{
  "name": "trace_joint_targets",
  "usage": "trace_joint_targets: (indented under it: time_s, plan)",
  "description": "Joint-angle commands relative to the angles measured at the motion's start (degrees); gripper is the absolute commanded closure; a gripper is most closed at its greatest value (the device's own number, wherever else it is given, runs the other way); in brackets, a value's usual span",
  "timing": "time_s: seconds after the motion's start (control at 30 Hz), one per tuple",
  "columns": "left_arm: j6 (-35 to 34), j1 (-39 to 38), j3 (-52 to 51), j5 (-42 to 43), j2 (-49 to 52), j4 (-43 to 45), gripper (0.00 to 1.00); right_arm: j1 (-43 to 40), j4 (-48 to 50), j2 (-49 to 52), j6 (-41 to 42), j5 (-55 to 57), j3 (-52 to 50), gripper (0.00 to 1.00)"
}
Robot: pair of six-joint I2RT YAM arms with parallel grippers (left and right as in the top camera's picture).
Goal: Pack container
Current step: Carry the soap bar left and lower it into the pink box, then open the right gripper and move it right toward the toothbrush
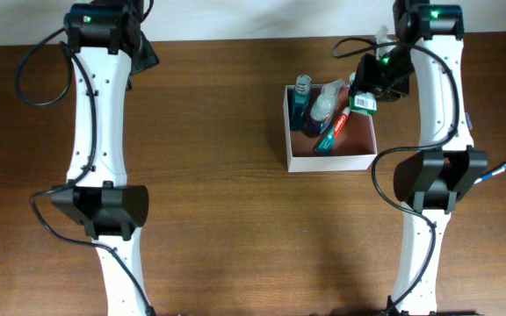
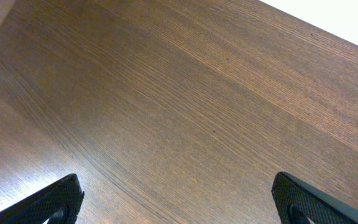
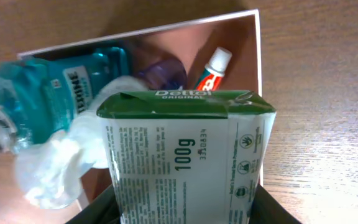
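Note:
The container (image 1: 299,161), a square shallow box with white walls and a reddish-brown inside, sits right of centre on the table. It holds a teal bottle (image 1: 300,103), a clear-white bottle (image 1: 322,104) and a red-and-teal toothpaste tube (image 1: 332,134). My right gripper (image 1: 367,99) is shut on a green-and-white soap packet (image 3: 185,155) and holds it over the container's far right corner. In the right wrist view the container's wall (image 3: 258,74), the teal bottle (image 3: 55,87) and the tube (image 3: 213,67) show below the packet. My left gripper (image 2: 179,208) is open and empty over bare table.
A blue-tipped toothbrush (image 1: 504,167) lies at the right edge of the table, beside the right arm. The left arm stands at the far left of the brown wooden table (image 1: 218,219).

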Motion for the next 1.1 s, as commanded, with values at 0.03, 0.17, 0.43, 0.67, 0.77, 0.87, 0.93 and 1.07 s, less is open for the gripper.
trace_joint_targets:
  time_s: [0.03, 0.17, 0.43, 0.67, 0.77, 0.87, 0.93, 1.07]
  plan:
    - [-0.72, 0.09, -0.13, -0.79, 0.61, -0.07, 0.01, 0.31, 1.57, -0.5, -0.2, 0.31, -3.06, 0.55]
    - [-0.7, 0.09, -0.13, -0.79, 0.61, -0.09, 0.01, 0.31, 3.52, -0.5, -0.17, 0.28, -6.1, 0.55]
    - [-0.7, 0.09, -0.13, -0.79, 0.61, -0.07, 0.01, 0.35, 4.37, -0.5, -0.2, 0.31, -9.29, 0.55]
    - [-0.7, 0.09, -0.13, -0.79, 0.61, -0.07, 0.01, 0.35, 4.98, -0.5, -0.17, 0.31, -9.53, 0.47]
    - [-0.72, 0.09, -0.13, -0.79, 0.61, -0.07, 0.0, 0.35, 4.98, -0.5, -0.17, 0.31, -9.53, 0.47]
    - [-0.7, 0.09, -0.13, -0.79, 0.61, -0.07, 0.01, 0.28, 5.22, -0.5, -0.17, 0.33, -9.53, 0.47]
    - [-0.7, 0.09, -0.13, -0.79, 0.61, -0.07, 0.0, -0.04, 5.51, -0.5, -0.15, 0.28, -9.46, 0.47]
    - [-0.72, 0.09, -0.13, -0.79, 0.61, -0.09, 0.01, -2.23, 5.01, -0.79, -0.02, 0.11, -7.91, 0.47]
